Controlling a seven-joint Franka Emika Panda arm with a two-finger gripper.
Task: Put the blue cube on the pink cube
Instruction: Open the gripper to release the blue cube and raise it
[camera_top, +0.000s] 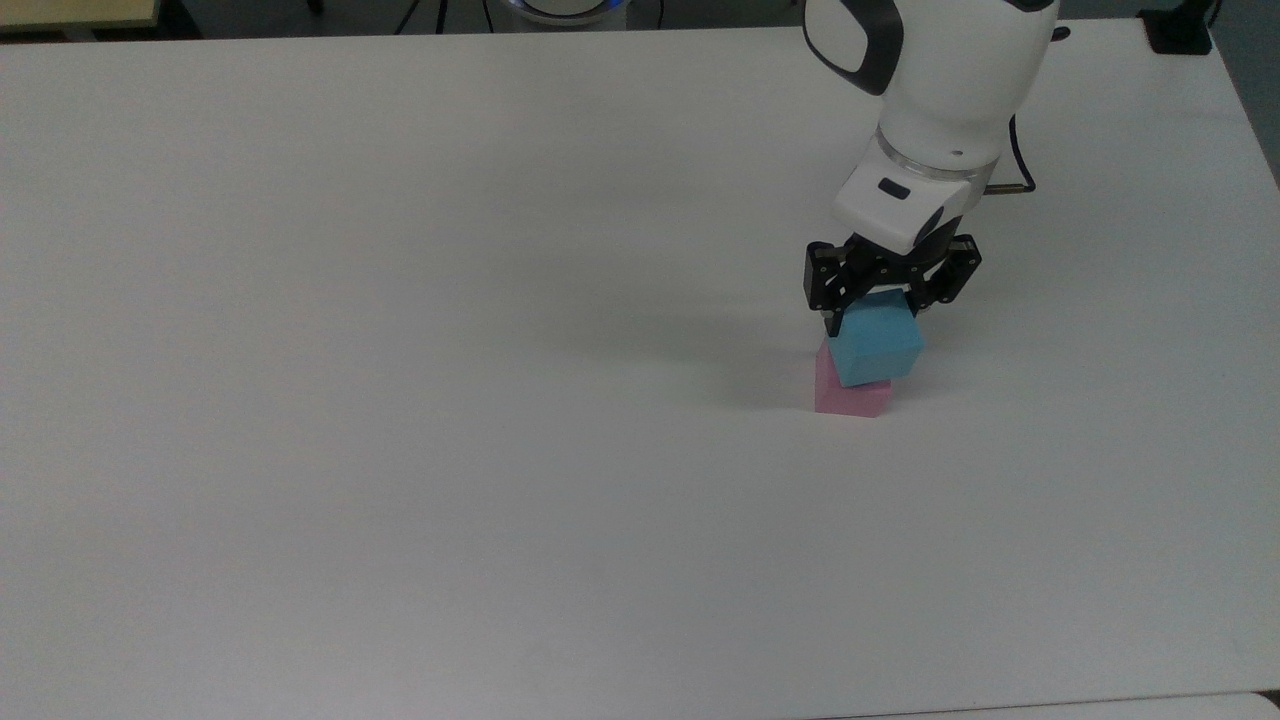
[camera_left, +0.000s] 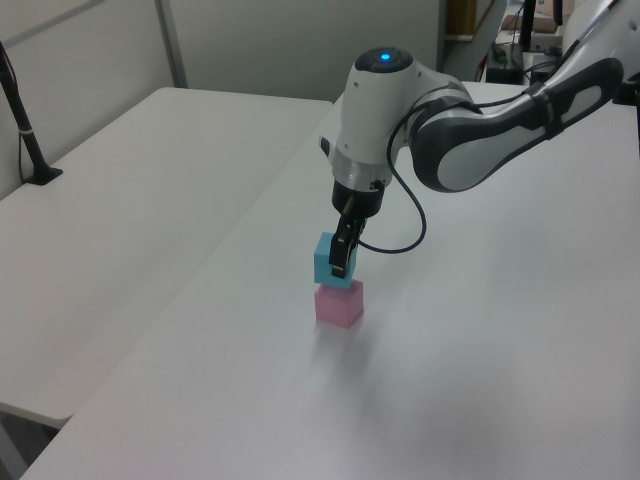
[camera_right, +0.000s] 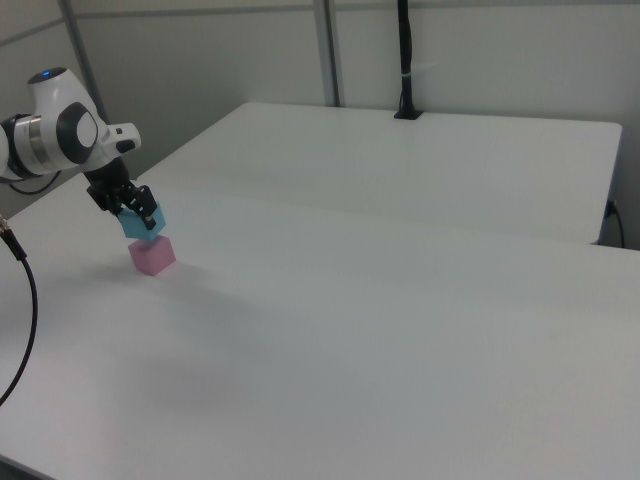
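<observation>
My gripper (camera_top: 878, 320) (camera_left: 338, 262) (camera_right: 137, 214) is shut on the blue cube (camera_top: 876, 345) (camera_left: 326, 262) (camera_right: 143, 224) and holds it just above the pink cube (camera_top: 848, 396) (camera_left: 339, 305) (camera_right: 152, 255). The pink cube rests on the white table (camera_top: 400, 400). In the top view the blue cube covers most of the pink cube, leaving its left and lower faces showing. In the left view the blue cube hangs close over the pink cube's top, shifted slightly to the left view's left. I cannot tell whether the two cubes touch.
A black cable (camera_top: 1020, 175) runs from the gripper's wrist along the white arm (camera_left: 470, 130). A black post (camera_left: 25, 130) stands on a neighbouring table, and the same black post (camera_right: 405, 60) shows at the far table edge in the right view.
</observation>
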